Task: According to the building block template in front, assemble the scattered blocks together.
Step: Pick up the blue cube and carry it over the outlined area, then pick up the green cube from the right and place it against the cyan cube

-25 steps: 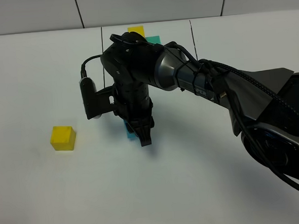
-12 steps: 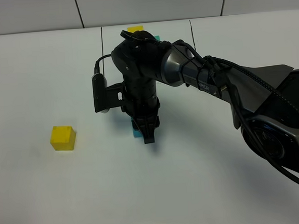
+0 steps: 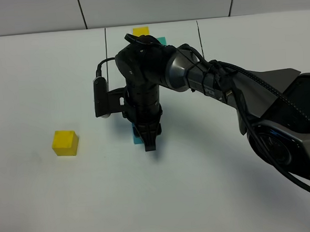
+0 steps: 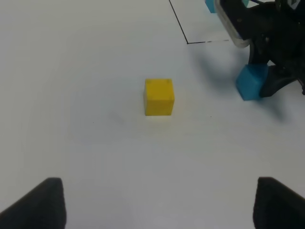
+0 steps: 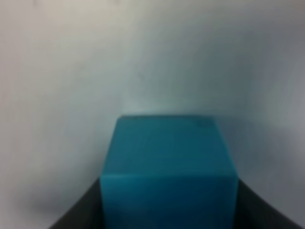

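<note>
Here the right gripper (image 3: 148,139) reaches across to the middle of the table (image 3: 55,206) and points straight down. Its jaws pinch the blue cube (image 3: 138,137) by two opposite sides. In the right wrist view the dark fingers (image 5: 82,211) meet the cube's faces with no gap, a hold we judge fit for carrying it. The yellow cube (image 3: 65,143) sits alone to the left, well apart. The left gripper (image 4: 155,205) hovers on its near side, jaws spread wide, likely waiting its turn. The template (image 3: 141,31) stands far off inside its black frame, partly hidden by the arm. We see no loose green cube.
</note>
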You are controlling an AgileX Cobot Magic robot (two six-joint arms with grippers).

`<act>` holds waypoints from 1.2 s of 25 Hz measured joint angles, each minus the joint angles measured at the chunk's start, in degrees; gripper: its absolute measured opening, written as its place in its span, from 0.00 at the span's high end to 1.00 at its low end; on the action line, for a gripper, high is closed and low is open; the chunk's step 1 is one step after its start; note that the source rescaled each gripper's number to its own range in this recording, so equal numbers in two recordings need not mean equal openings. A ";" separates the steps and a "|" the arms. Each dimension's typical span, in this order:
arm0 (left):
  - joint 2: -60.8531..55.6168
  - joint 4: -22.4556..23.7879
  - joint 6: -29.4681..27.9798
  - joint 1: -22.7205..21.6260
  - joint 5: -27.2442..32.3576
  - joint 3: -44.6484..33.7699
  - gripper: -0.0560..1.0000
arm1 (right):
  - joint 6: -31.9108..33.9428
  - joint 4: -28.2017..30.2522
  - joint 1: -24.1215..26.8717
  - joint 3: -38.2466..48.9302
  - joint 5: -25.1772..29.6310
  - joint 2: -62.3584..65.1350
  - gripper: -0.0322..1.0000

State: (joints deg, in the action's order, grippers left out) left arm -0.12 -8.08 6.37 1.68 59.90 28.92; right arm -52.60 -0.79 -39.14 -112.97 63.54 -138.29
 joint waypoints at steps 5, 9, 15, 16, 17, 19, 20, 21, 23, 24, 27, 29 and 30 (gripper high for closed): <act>0.00 0.00 0.00 0.00 0.00 0.00 0.29 | 2.40 0.79 -0.02 0.00 -0.01 -0.07 0.96; 0.00 0.00 0.00 0.00 0.00 0.00 0.29 | 4.19 0.79 -0.02 0.00 -0.01 -0.07 0.96; 0.00 0.00 0.00 0.00 0.00 0.00 0.29 | 7.03 1.74 -0.02 0.00 -0.30 0.13 0.50; 0.00 0.00 0.00 0.00 0.00 0.00 0.29 | 7.84 1.74 -0.02 0.00 -0.46 0.54 0.37; 0.00 0.00 0.00 0.00 0.00 0.00 0.29 | 8.50 1.78 -0.02 0.00 -0.52 1.03 0.27; 0.00 0.00 0.00 0.00 0.00 0.00 0.29 | 10.57 2.13 -0.02 0.00 -0.54 2.84 0.09; 0.00 0.00 0.00 0.00 0.00 0.00 0.29 | 11.62 2.33 -0.02 0.00 -0.49 4.13 0.05; 0.00 0.00 0.00 0.00 0.00 0.00 0.29 | 13.00 2.85 -0.02 0.00 -0.14 5.29 0.02; 0.00 0.00 0.00 0.00 0.00 0.00 0.29 | 14.78 2.95 0.22 0.00 1.74 8.00 0.00; 0.00 0.00 0.00 0.00 0.00 0.00 0.29 | 15.15 2.06 0.63 0.00 3.28 8.86 0.00; 0.00 0.00 0.00 0.00 0.00 0.00 0.29 | 17.23 -1.05 2.93 0.00 5.56 11.61 0.00; 0.00 0.00 0.00 0.00 0.00 0.00 0.29 | 19.61 -2.08 5.51 0.00 5.88 12.69 0.00; 0.00 0.00 0.00 0.00 0.00 0.00 0.29 | 20.90 -2.41 6.77 0.00 5.93 13.17 0.00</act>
State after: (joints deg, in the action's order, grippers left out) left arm -0.12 -8.08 6.37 1.68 59.90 28.92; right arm -31.70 -3.20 -32.38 -112.97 69.48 -125.13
